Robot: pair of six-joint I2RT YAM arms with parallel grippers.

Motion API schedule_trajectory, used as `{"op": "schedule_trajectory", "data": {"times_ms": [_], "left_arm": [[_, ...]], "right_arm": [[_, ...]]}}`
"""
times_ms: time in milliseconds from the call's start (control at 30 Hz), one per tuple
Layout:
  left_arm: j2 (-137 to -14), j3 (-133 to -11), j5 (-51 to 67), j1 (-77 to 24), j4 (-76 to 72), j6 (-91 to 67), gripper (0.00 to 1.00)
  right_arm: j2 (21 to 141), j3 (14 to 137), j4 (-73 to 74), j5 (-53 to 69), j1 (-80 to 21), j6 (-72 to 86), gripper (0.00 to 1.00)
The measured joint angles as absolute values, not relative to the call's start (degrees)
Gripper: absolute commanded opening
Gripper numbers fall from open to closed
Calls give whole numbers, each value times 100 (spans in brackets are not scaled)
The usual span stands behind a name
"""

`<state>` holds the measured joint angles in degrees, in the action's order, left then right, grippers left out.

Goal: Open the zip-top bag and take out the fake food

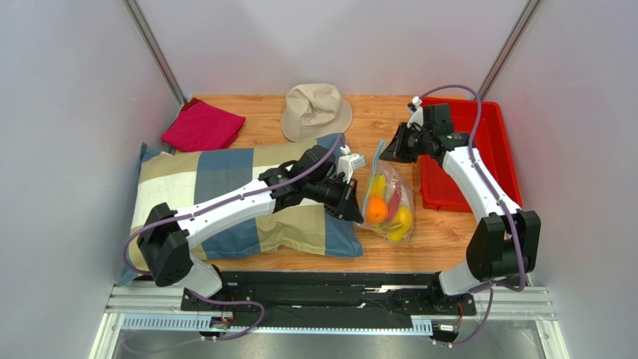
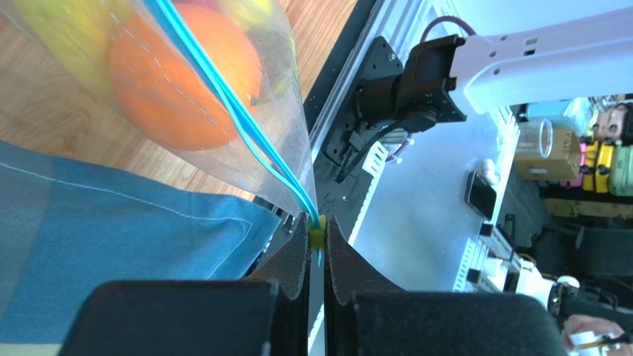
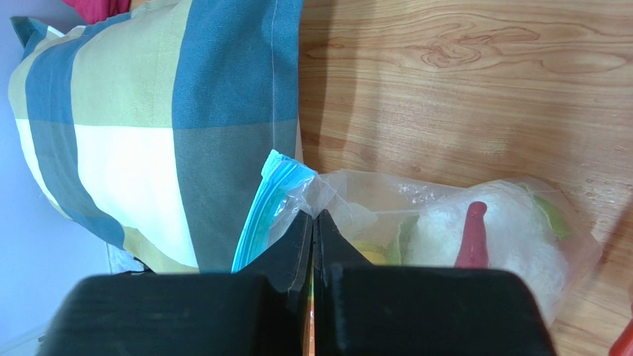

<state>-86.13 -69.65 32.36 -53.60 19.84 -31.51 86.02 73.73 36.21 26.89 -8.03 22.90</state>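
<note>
The clear zip-top bag is held up over the wooden table between my arms, its light blue zip strip along the left side. Inside are an orange, a yellow fruit and a red pepper piece. My left gripper is shut on the yellow zip slider at the strip's near end; the orange shows through the plastic. My right gripper is shut on the bag's far corner; the cauliflower and the red pepper piece show in that view.
A checked pillow lies under my left arm, touching the bag's left side. A beige hat and a red cloth lie at the back. A red tray stands right of the bag.
</note>
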Motion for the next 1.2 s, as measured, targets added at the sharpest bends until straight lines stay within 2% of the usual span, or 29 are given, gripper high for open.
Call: {"op": "schedule_trajectory", "data": {"times_ms": [67, 100, 133, 200, 267, 600, 1200], "left_arm": [[-8619, -6969, 3186, -5406, 1931, -3256, 0], [-8632, -6989, 3181, -5426, 1929, -3295, 0], [-8663, -7032, 3205, -5441, 1955, -3315, 0], [-8820, -7273, 3293, -5492, 2123, -3317, 0], [-9037, -7601, 3374, -5548, 2252, -3304, 0], [-9391, -8034, 3627, -5586, 2576, -3256, 0], [-9581, -8320, 3715, -5586, 2834, -3179, 0]], "right_arm": [[8696, 7456, 3732, 2718, -819, 2318, 17], [8746, 7526, 3828, 2703, -845, 2346, 35], [8820, 7653, 3975, 2596, -888, 2370, 42], [8945, 7946, 4329, 2241, -982, 2445, 53], [8976, 8235, 4757, 1752, -1070, 2534, 56], [8576, 8569, 6049, 989, -1435, 2821, 54], [8392, 8895, 6141, 539, -1712, 2928, 40]]}}
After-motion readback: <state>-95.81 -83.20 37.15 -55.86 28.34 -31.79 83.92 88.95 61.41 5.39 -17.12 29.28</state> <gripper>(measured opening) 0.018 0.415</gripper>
